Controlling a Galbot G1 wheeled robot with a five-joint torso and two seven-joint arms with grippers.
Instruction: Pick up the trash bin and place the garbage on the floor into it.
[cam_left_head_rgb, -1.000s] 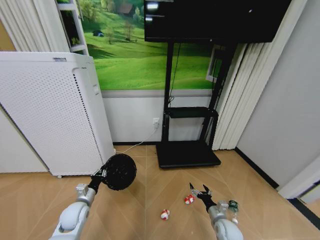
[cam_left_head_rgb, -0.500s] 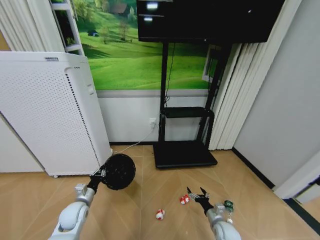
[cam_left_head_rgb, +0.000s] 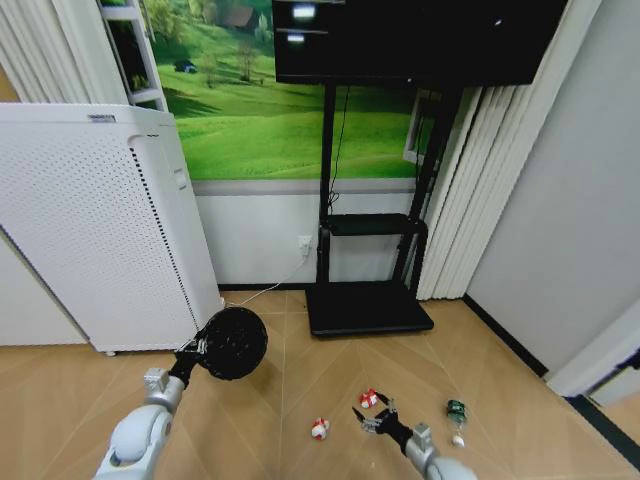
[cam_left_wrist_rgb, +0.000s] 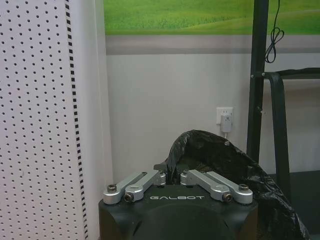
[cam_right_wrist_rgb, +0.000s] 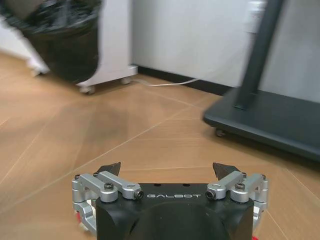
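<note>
Low over the floor (cam_left_head_rgb: 250, 400), between the two red-and-white scraps, hangs the right gripper (cam_left_head_rgb: 372, 420) with its fingers spread wide and nothing between them; the right wrist view shows both tips apart over bare boards. One scrap (cam_left_head_rgb: 368, 398) lies just beside the tips, toward the black stand, nearly touching them as the head view has it; the other scrap (cam_left_head_rgb: 319, 428) lies a little off to the gripper's left side. The green bottle (cam_left_head_rgb: 455, 412) with its pale cap rests farther out on the right, its long axis running roughly toward the robot. Of the three, the scrap on the left seems the one the open fingers are swinging toward, needing only a short reach forward and down. The left gripper (cam_left_wrist_rgb: 172, 176) holds the bin (cam_left_head_rgb: 232, 343) off the floor by its rim, fingers pinching the black liner's edge, well off to the left of the garbage, so the right arm is plainly the nearer one
</note>
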